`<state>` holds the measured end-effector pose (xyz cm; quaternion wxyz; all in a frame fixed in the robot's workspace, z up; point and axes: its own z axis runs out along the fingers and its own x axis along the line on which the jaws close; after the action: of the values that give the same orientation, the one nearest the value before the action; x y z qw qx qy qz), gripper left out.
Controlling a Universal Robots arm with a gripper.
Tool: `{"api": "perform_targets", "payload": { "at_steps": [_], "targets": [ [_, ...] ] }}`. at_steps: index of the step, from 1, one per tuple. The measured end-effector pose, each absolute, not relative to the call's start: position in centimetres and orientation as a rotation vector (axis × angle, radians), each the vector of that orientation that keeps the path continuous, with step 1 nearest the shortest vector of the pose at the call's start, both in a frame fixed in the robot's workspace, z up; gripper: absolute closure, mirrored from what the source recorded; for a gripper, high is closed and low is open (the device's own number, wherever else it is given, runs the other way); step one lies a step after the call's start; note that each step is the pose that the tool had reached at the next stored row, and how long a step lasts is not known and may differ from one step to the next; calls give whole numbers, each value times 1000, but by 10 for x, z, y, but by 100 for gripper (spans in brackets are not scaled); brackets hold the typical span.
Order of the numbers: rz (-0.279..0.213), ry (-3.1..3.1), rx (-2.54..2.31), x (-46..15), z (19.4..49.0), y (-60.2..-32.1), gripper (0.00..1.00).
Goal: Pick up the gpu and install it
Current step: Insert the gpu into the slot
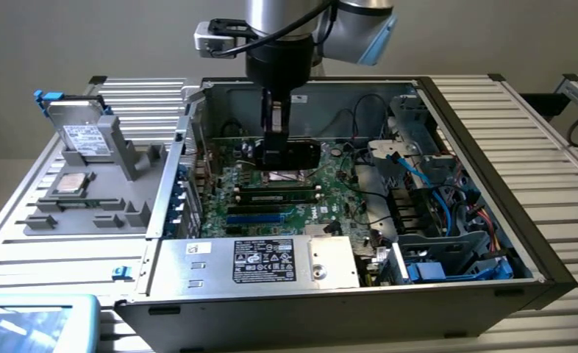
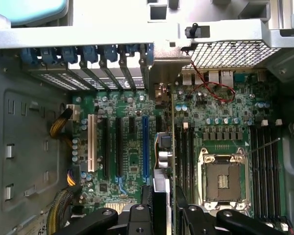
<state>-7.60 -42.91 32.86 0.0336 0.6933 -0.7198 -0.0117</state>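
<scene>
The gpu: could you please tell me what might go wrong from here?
The gpu, held in the gripper, seems to hang beside the blue slot, not over it; pressed down so, it could hit the motherboard.
The open CPU socket lies close by; a slip might damage it.

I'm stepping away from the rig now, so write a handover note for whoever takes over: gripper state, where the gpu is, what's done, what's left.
Gripper: shut on the gpu, holding it on edge inside the open case.
Gpu: hangs over the motherboard, close to the CPU socket. Its metal bracket end faces the rear slot covers.
Done: the card is picked up and brought into the case.
Left: seating. The card does not look pushed into any expansion slot yet.
</scene>
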Motion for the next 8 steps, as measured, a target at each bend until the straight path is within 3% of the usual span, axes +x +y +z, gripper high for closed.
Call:
{"api": "perform_targets", "payload": {
  "at_steps": [8],
  "targets": [
    [-23, -2214, 2132, -79, 323, -430, 71]
  ]
}}
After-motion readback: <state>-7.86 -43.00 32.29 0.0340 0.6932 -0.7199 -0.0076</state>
